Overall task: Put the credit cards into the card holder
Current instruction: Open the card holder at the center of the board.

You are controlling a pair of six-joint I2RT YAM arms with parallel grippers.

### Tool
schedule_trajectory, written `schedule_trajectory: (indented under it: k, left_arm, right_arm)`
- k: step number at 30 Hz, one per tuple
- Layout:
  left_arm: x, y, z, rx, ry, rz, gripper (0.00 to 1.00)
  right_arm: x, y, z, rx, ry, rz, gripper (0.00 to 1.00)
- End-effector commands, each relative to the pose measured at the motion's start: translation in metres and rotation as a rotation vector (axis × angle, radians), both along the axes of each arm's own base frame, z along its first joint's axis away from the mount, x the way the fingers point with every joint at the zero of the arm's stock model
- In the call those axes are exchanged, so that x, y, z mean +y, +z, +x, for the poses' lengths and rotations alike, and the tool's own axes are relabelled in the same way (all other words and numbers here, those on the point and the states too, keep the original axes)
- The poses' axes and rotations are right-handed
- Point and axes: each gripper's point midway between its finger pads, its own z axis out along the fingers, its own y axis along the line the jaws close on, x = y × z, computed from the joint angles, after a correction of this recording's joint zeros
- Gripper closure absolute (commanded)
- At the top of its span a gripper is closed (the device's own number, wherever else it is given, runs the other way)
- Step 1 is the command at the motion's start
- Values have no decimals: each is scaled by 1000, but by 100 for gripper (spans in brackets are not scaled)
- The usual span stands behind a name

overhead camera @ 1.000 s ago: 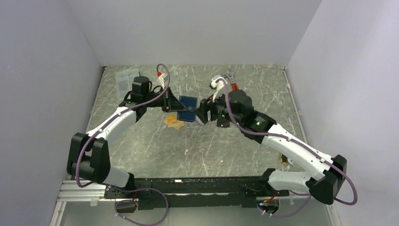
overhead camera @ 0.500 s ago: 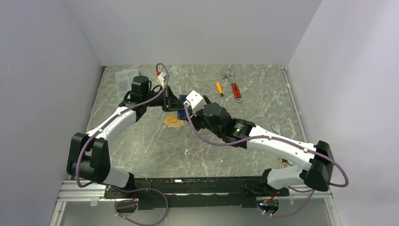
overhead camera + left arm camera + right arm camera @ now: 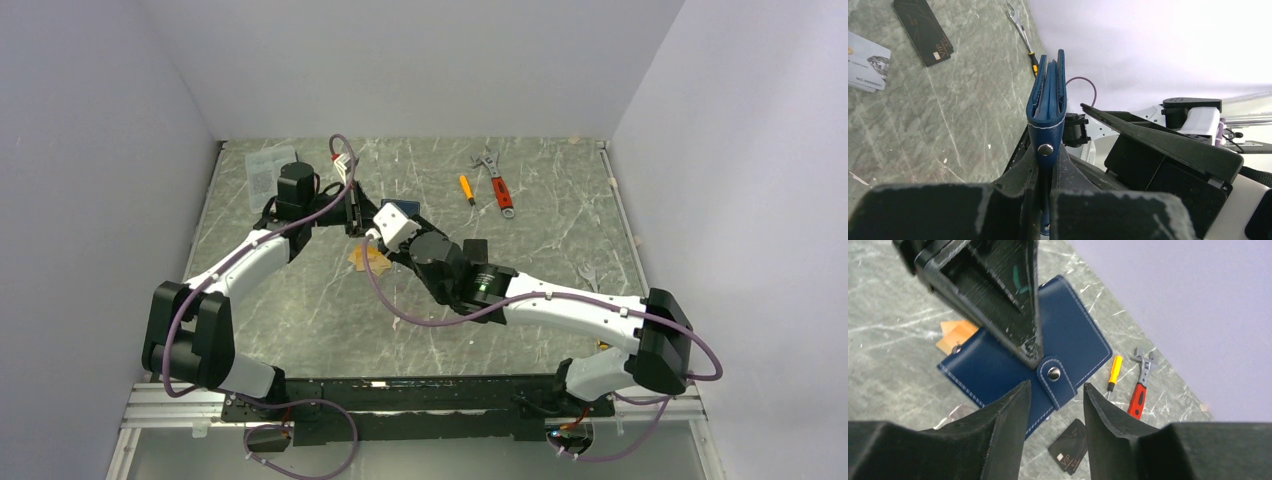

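The left gripper [image 3: 1047,154] is clenched on the wallet [image 3: 1073,335], pinching it just by the snap tab [image 3: 1054,376]. The wallet is navy, leather-like, with pale stitching round its edges and a round metal stud on the tab. In the left wrist view it stands edge-on, its leaves parted slightly at the far end and a lighter blue showing inside. It is lifted off the table [image 3: 560,232], a grey-green slab veined with white like marble.

The right gripper [image 3: 1055,387] faces the wallet's outer side with its matte black, wedge-shaped jaws apart and nothing pinched. The tab shows in the gap between them, but I cannot tell whether they touch it.

Flat orange cards [image 3: 366,259] lie fanned on the table below the wallet. A glossy black card [image 3: 923,31] with gold print lies apart from them, and pale printed cards [image 3: 863,67] lie stacked near it. Further back are a yellow-handled screwdriver [image 3: 466,189] and a red-handled wrench [image 3: 497,185], side by side
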Motion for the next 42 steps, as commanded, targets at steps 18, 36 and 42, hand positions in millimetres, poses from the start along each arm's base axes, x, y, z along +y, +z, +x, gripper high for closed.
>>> schedule_trajectory:
  k: [18,36,42]
  left_arm:
    - [-2,26,-17,-47,-69,-60,100]
    - [-2,26,-19,-50,-72,-73,100]
    - [-1,17,-15,-47,-50,-40,100]
  right_arm:
    - [-7,30,23,-293,-259,39,100]
    - [-60,39,37,-209,-540,341,100]
    - [-58,40,32,-62,-456,461,91]
